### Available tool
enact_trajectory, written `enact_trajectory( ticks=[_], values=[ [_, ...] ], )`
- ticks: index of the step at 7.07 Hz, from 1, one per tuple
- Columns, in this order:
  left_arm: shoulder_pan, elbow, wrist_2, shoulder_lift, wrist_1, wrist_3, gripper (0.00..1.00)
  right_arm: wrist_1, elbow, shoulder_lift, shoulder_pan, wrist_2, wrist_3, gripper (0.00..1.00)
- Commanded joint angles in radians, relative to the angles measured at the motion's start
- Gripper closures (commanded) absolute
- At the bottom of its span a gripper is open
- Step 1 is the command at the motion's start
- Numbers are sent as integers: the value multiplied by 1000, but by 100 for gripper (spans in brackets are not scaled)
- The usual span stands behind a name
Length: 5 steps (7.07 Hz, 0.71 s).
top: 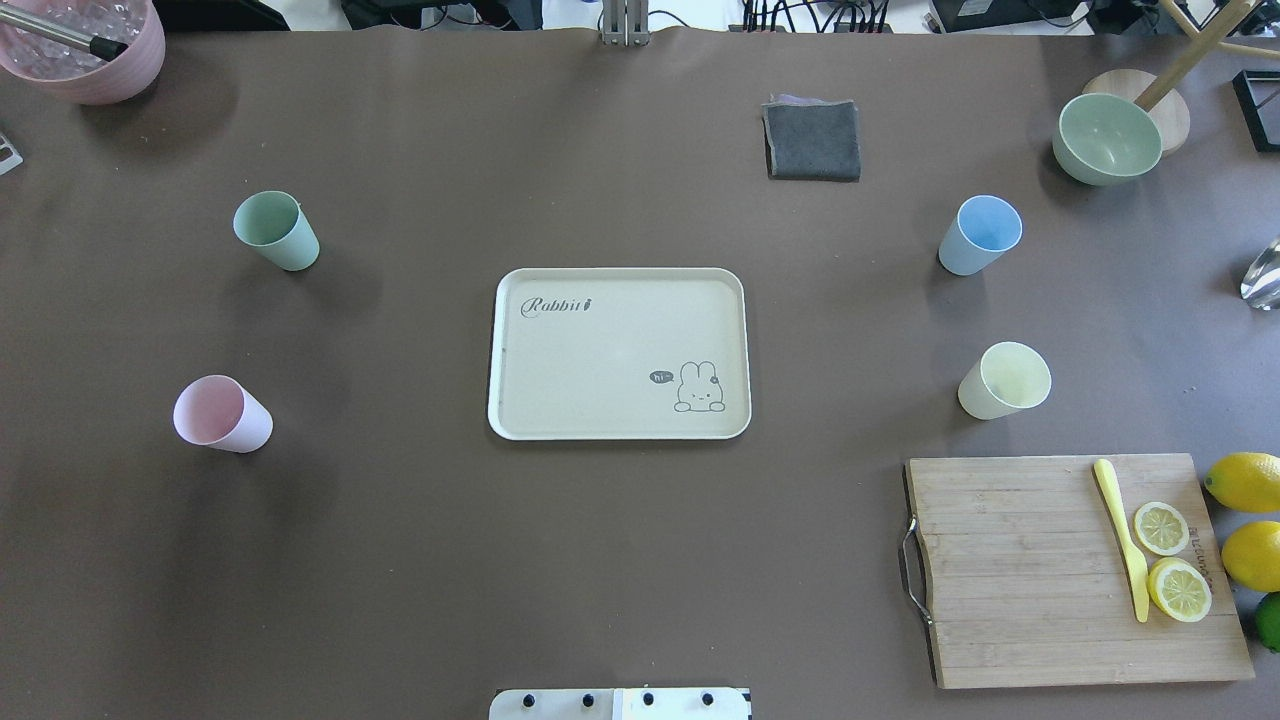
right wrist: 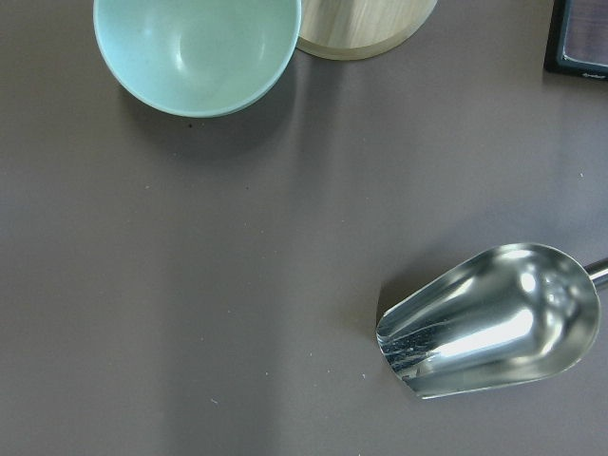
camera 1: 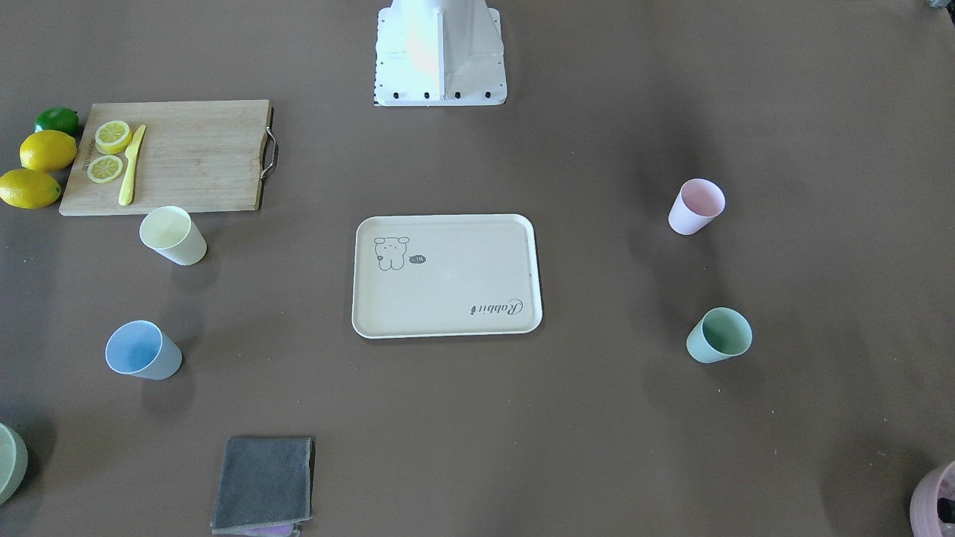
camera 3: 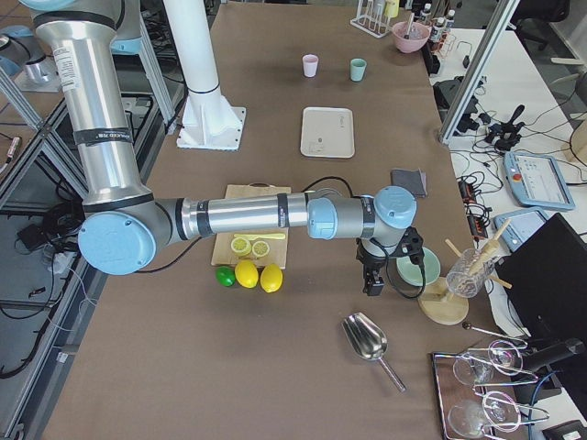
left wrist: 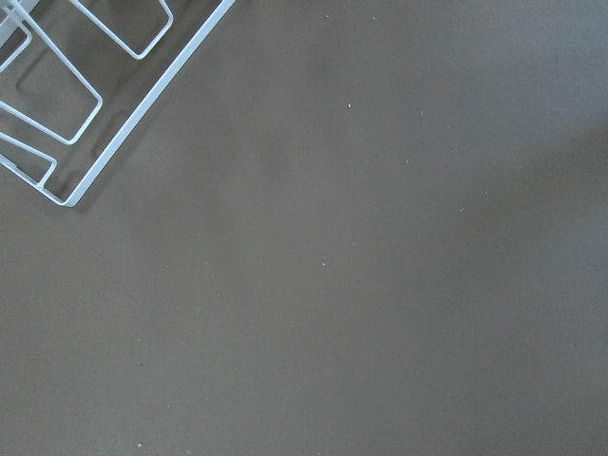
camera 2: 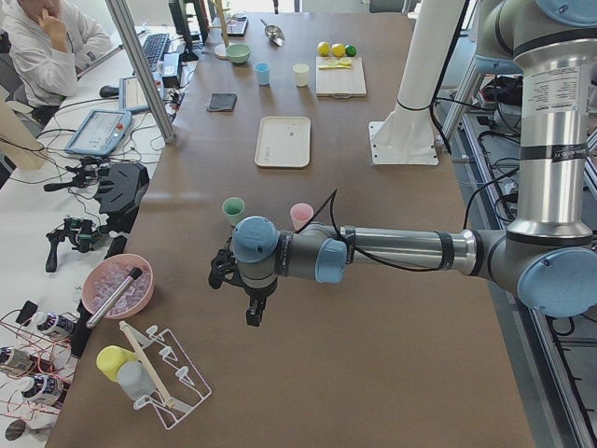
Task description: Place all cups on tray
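Note:
The cream tray [top: 620,290] lies at the table's middle with nothing on it. All four cups stand upright on the table. The mint green cup [top: 276,231] and the pink cup [top: 221,414] are on my left, and the light blue cup [top: 980,234] and the pale yellow cup [top: 1004,380] are on my right. My left gripper [camera 2: 254,315] hangs over the table's left end, beyond the mint and pink cups. My right gripper [camera 3: 373,282] hangs over the right end. Both show only in the side views, so I cannot tell whether they are open or shut.
A wooden cutting board [top: 1010,560] with lemon slices and a yellow knife lies front right, with lemons beside it. A grey cloth [top: 812,140], a green bowl [top: 1106,138] and a pink pot [top: 85,45] sit along the far edge. A metal scoop [right wrist: 494,323] lies under the right wrist and a wire rack [left wrist: 57,104] under the left.

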Motion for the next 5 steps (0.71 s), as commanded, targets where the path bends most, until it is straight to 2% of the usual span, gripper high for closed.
enact_trajectory(
  ticks=[1, 3, 5],
  values=[
    [-2, -9, 12, 2, -2, -2, 2, 3, 4, -1, -1, 0, 0, 0],
    [2, -42, 0, 2, -7, -2, 2, 146, -17, -28, -1, -2, 0, 0],
    [55, -92, 0, 0, -12, -4, 2, 226, -13, -39, -48, 4, 3, 0]
  ],
)
